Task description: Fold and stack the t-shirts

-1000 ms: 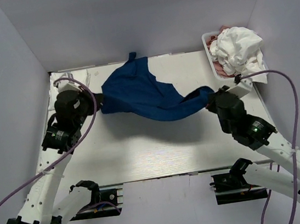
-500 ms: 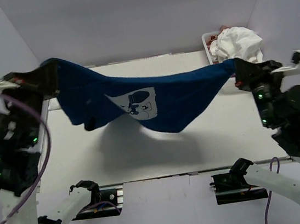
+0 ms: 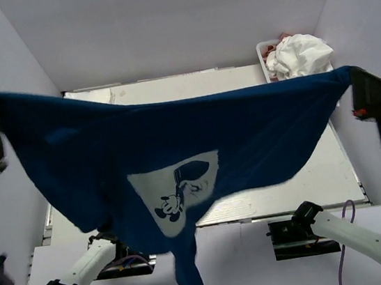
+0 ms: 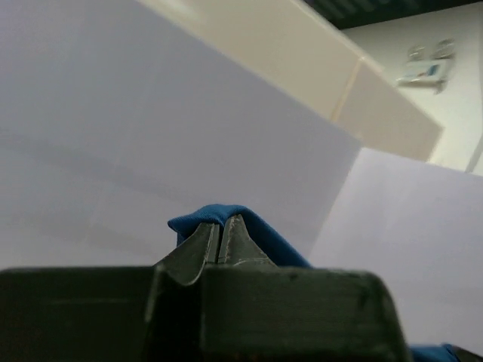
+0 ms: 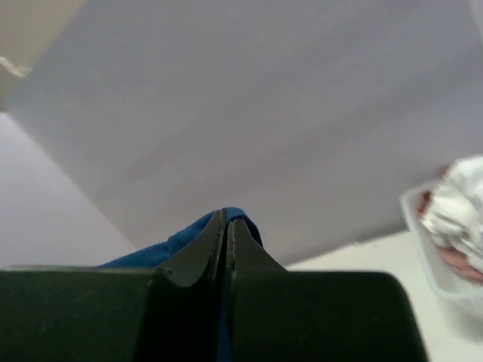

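Left gripper (image 4: 219,226) is clamped on one edge of the navy t-shirt (image 3: 176,137), and right gripper (image 5: 227,219) is clamped on the opposite edge. Both are raised, at the scene's left and right sides. The shirt is stretched between them above the table (image 3: 238,76), sagging, cartoon print visible, one part dangling near-centre. White t-shirt (image 3: 302,54) is bunched in the basket (image 3: 261,56), far right, on pink fabric (image 3: 276,52).

**Surroundings: table, basket, enclosure walls**

White table (image 3: 238,80): in the top view only its far strip and right-hand part show. A white plastic basket (image 3: 262,59) sits at the table's far right corner, near the right wall (image 3: 370,13). The back wall (image 3: 175,25) and left wall (image 3: 2,48) are plain pale lilac. In the left wrist view, a beige beam (image 4: 302,60) runs overhead beyond the wall's top edge.
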Motion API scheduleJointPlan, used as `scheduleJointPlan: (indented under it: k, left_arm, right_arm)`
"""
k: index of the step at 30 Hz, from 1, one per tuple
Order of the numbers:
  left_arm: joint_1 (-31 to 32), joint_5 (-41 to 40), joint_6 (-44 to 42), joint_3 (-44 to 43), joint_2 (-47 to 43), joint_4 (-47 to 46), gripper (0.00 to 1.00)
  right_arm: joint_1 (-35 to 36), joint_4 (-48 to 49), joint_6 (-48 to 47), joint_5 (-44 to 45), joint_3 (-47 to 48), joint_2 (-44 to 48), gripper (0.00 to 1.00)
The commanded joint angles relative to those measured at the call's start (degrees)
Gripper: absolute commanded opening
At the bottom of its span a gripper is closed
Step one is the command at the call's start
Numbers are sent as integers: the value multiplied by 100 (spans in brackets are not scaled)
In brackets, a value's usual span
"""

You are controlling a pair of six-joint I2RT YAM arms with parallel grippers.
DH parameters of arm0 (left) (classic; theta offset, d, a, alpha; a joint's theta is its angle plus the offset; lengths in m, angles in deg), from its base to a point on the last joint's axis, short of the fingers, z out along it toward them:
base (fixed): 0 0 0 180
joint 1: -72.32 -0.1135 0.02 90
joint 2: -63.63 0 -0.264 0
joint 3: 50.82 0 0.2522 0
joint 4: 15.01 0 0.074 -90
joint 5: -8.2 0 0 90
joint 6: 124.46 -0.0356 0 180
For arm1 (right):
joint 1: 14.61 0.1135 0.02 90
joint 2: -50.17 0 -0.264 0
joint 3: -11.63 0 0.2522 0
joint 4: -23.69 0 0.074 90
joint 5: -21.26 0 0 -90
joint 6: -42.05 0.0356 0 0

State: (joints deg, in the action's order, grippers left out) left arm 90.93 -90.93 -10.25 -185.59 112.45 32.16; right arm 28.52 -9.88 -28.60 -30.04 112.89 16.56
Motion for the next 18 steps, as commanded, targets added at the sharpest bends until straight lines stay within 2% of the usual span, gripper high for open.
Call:
scheduleJointPlan:
  k: [1,3,5,8,11,12,13,14,15,16,17,18]
  left_arm:
    - [63,-791,-144,829,892,9,0]
    - [64,-1465,-144,1262,1190,-272,0]
    - [11,-1793,-206,1808,1497,-431,0]
    - [-42,-2338,-145,2300,2411,-598,0]
    - [-208,-2549,-83,2670,3623,-783,0]
    - [-261,-2402,-83,2731,3974,-957,0]
    - [-383,-2201,-135,2645,4743,-1116,0]
    - [-385,-2112,-188,2644,5195,-1117,1]
    - [-472,-1963,-275,2244,5678,-1169,6]
    - [-525,-1901,-276,1874,6213,-996,25]
    - [-595,-1778,-224,818,7289,-707,36]
    - [-595,-1673,-223,155,7839,-295,47]
  right_arm:
    - [2,213,-300,1323,-547,-532,0]
    - [2,887,-553,1868,-874,-656,0]
    - [-24,1249,-644,2368,-1402,-1068,0]
    - [-191,1418,-565,2511,-1850,-1902,0]
    - [-735,1551,-38,1898,-2132,-3183,0]
    - [-1041,1359,215,1635,-2080,-3466,0]
    - [-1331,1401,427,971,-1940,-3999,0]
    - [-1604,1401,394,712,-1939,-4640,0]
    - [-1720,1340,376,118,-1713,-4977,0]
    - [-1842,1148,437,-167,-1232,-6033,0]
    - [-2131,1094,359,-622,-740,-6400,24]
    - [-2195,920,393,-1001,-439,-6743,36]
